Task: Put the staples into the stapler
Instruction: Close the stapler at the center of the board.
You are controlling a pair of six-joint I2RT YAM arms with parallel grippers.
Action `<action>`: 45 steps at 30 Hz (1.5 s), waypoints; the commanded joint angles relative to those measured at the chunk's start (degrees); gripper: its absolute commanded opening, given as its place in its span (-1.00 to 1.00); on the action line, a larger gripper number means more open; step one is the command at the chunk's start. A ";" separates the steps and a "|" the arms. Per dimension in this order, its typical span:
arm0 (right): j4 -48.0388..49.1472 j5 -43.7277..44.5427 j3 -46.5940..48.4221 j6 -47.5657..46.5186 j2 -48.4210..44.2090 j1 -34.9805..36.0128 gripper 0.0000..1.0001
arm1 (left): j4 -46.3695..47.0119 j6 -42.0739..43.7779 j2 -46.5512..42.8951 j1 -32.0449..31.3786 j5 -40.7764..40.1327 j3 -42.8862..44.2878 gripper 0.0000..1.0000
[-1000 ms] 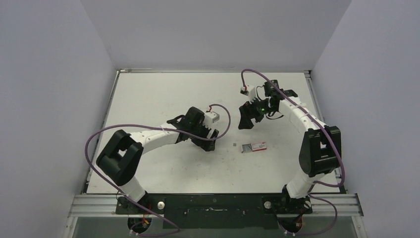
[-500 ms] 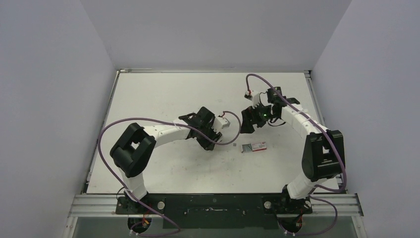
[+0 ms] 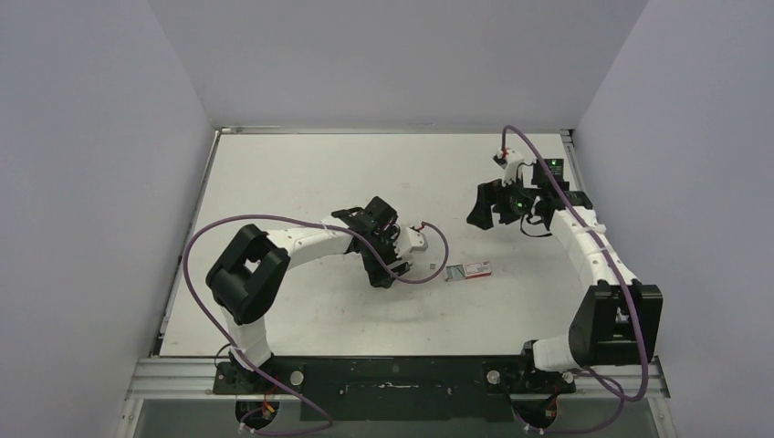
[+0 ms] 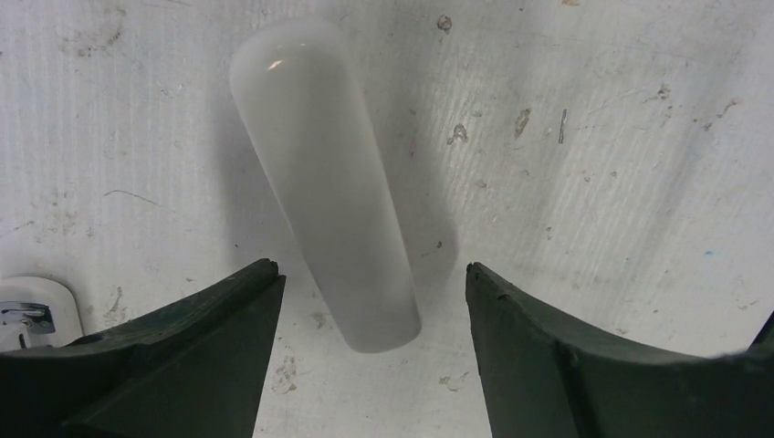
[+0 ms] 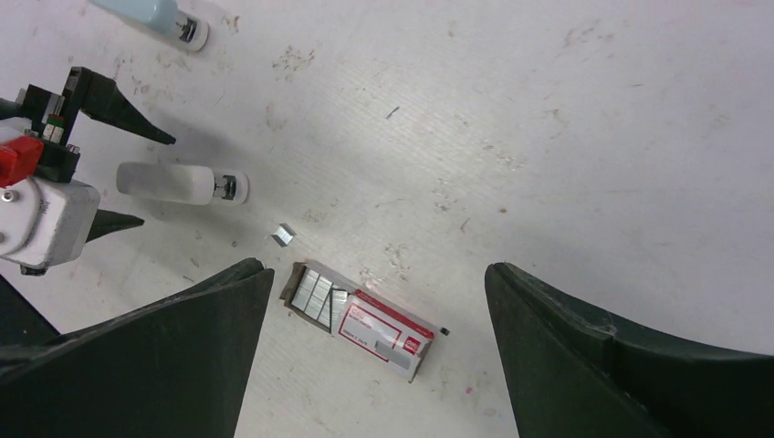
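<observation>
Silvery-grey staples [image 5: 315, 294] packed in side-by-side strips, showing at the open end of a small flat red-and-white box [image 5: 388, 330] lying on the table [image 5: 593, 137]. One short loose strip [image 5: 284, 235] just beside that open end, not touching it. Near the strip, a smooth, rounded white stapler [image 5: 169, 181] lying flat, metal-fitted end towards the strip.

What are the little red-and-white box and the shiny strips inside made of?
The small flat red-and-white box looks like printed cardboard, matte with folded edges. The tiny silvery-grey strips in its open end look like metal, since they glint.
</observation>
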 commanded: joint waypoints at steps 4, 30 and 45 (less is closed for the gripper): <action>-2.03 9.43 4.82 2.81 -9.17 -3.67 0.79 | 3.77 1.96 -2.52 0.03 -2.42 -0.53 0.50; 2.54 -2.53 1.12 9.35 -7.33 -7.85 0.80 | 7.67 0.34 -3.19 -1.21 -4.46 -5.07 -1.00; 11.69 -22.72 1.06 16.07 4.58 4.45 0.80 | 5.04 7.70 -11.41 0.82 5.80 4.93 -1.00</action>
